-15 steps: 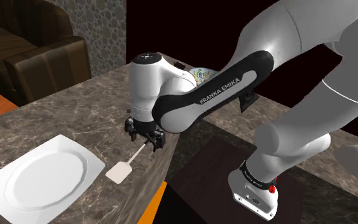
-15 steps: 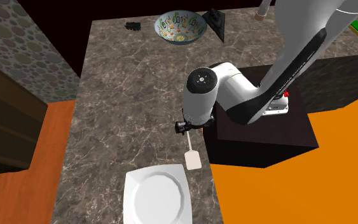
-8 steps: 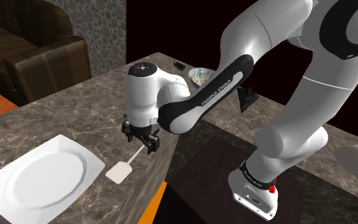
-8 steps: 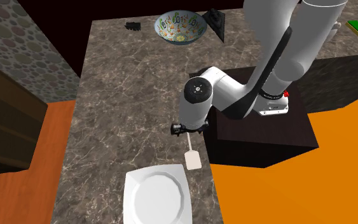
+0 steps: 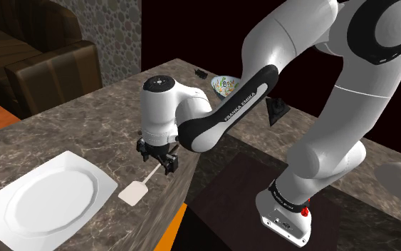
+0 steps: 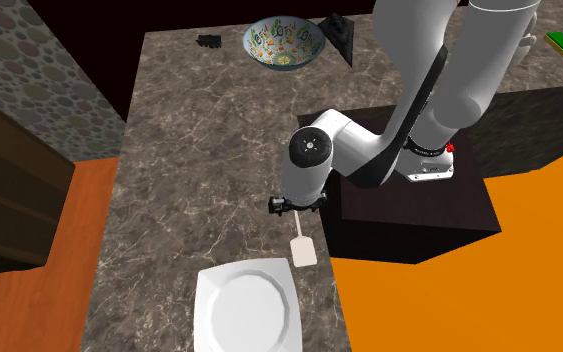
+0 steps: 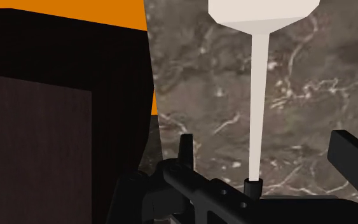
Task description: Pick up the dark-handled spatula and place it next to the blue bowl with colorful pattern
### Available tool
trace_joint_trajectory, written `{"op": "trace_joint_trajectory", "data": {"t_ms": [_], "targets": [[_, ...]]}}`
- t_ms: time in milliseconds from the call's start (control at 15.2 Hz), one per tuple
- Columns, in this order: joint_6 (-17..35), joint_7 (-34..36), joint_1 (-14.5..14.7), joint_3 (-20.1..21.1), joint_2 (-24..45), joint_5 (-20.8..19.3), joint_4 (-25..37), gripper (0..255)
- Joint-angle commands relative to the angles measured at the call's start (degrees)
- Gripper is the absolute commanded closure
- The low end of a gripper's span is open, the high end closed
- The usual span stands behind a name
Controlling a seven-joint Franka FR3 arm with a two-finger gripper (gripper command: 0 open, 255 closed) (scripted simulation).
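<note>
1. Spatula [image 5: 137, 187]: lies flat near the counter [image 5: 77, 118] edge. Its pale blade is just beside the white plate [image 5: 100, 182], and it is well apart from the bowl [image 5: 224, 85].
2. Bowl: upright at the counter's far end, its patterned inside showing.
3. Gripper [image 5: 157, 158]: your fingers [image 7: 352, 159] stand apart and straddle the spatula's stem without touching it.

The marbled counter [image 5: 85, 128] bears a pale spatula [image 5: 147, 177] under the gripper [image 5: 157, 160]. A white plate [image 5: 45, 200] lies near it, and a patterned bowl [image 5: 224, 84] well apart.
</note>
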Motion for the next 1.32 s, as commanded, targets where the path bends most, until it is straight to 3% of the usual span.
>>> {"op": "trace_joint_trajectory", "data": {"t_ms": [0, 66, 660, 990, 1254], "targets": [[0.0, 0.0, 0.0, 0.0, 0.0, 0.0, 0.0, 0], [0.0, 0.0, 0.0, 0.0, 0.0, 0.0, 0.0, 255], [0.0, 0.0, 0.0, 0.0, 0.0, 0.0, 0.0, 255], [-2.1, -5.6, -5.7, 6.5, -5.3, 7.8, 0.1, 255], [-3.8, -12.2, -11.2, 12.3, -11.6, 16.9, 0.4, 255]]}}
